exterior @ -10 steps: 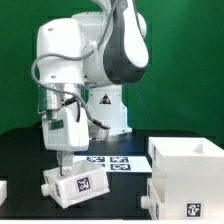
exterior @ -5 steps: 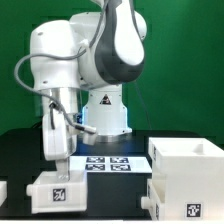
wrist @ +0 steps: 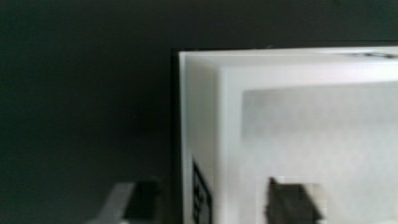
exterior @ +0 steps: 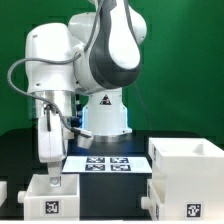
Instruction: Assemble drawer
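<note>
My gripper (exterior: 52,180) reaches down at the exterior view's lower left and is opening around a wall of a small white open-top drawer tray (exterior: 50,198), which has a square tag on its front. In the wrist view the tray's wall (wrist: 199,150) runs between my two fingers (wrist: 146,200), with the tray's pale inside to one side and the dark table to the other. The large white boxy housing (exterior: 188,172) stands at the exterior view's right, well apart from the tray. A white corner at the left edge (exterior: 3,190) is too cut off to identify.
The marker board (exterior: 103,162) lies flat on the black table between the tray and the housing, in front of the robot's base (exterior: 105,112). A green backdrop is behind.
The gripper has moved towards the exterior view's left and front with the tray, which has turned from skewed to square-on and now sits lower in the picture.
</note>
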Controlling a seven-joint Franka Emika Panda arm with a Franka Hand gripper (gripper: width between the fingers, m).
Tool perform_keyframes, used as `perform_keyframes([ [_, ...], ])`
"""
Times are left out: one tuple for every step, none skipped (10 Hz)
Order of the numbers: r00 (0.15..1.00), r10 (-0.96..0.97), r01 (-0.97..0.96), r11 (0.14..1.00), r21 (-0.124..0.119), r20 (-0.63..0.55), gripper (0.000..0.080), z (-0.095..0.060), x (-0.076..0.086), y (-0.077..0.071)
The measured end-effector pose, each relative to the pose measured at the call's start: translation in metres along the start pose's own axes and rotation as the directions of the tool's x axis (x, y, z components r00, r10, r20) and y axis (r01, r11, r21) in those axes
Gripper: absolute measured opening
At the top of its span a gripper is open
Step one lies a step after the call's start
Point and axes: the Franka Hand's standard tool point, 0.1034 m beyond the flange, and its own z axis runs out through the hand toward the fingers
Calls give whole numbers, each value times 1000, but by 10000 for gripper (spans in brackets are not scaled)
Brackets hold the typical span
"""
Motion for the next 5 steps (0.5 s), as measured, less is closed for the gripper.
perform_keyframes([
  [1000, -20, 20, 1000, -1, 22, 348, -5, -2, -3],
  [999, -24, 24, 1000, 6, 46, 522, -13, -5, -10],
  [997, -42, 41, 999, 17, 67, 623, -25, -6, -18],
  [983, -166, 164, 986, 31, 76, 641, -34, -8, -23],
  [941, -334, 332, 942, 46, 55, 641, -39, -8, -26],
])
